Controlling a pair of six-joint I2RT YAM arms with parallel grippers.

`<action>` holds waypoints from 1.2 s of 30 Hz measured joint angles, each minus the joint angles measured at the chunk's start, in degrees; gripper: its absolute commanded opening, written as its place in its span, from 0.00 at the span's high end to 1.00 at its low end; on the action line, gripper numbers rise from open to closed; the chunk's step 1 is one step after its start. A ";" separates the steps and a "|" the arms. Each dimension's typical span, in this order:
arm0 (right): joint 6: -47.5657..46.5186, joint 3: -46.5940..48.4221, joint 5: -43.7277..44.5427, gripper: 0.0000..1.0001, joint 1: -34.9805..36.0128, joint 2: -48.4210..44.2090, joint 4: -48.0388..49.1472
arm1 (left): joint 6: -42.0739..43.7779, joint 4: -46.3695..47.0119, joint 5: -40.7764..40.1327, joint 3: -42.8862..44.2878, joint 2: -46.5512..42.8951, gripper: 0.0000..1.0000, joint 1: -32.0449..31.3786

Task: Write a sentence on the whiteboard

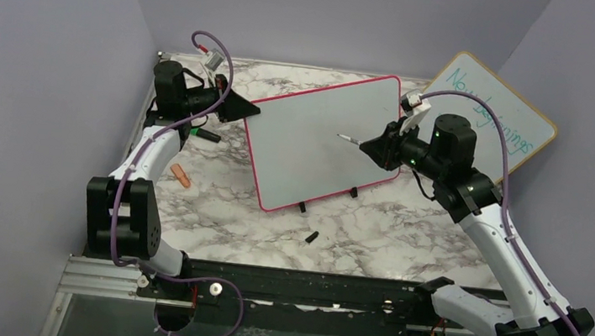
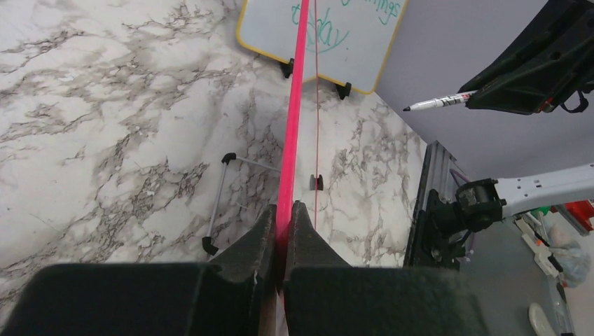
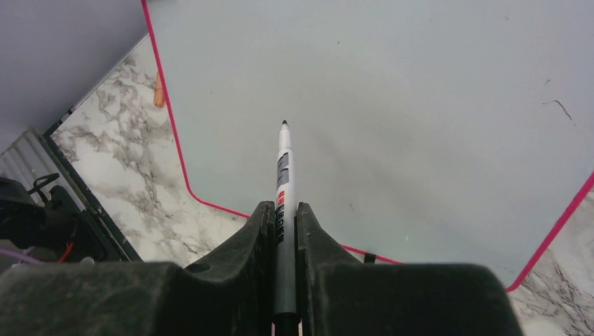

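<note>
Black jaws fill the bottom of both wrist views: the left jaws pinch the whiteboard (image 1: 314, 144) by its edge, and the right jaws hold a marker (image 3: 282, 185).

So the whiteboard stands tilted back on its little black feet in the middle of the marble tabletop (image 1: 405, 231). The left jaws are clamped tight on the pink-red frame at its left edge. The right jaws are closed around the marker's barrel, with the black tip pointing at the middle of the writing face. From the left wrist you can see the tip hanging a bit off the board, not touching. The face looks plain apart from a faint dark squiggle (image 3: 559, 106). A wooden-framed board (image 1: 499, 115) with teal writing leans in the far right corner. An orange bit (image 1: 181, 176) and a small black cap (image 1: 311, 237) lie loose on the marble.
</note>
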 measured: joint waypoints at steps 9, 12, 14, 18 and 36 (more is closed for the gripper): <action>-0.44 0.46 1.01 0.99 5.51 0.72 0.74 | -0.17 1.40 2.29 -1.27 -0.90 1.00 -0.02; -0.44 0.46 1.53 0.99 7.06 0.68 1.57 | -0.11 2.27 2.08 -3.23 -2.56 1.00 -0.04; -0.44 0.44 2.12 0.99 8.04 0.55 2.23 | 0.02 2.56 1.88 -4.59 -3.89 1.00 -0.11; -0.61 0.07 3.87 0.99 10.23 -0.37 3.82 | 0.61 2.89 1.11 -6.95 -6.45 1.00 -0.33; -7.15 -0.48 29.35 0.99 30.27 1.51 9.20 | 1.01 4.09 -0.24 -9.81 -9.07 1.00 -0.55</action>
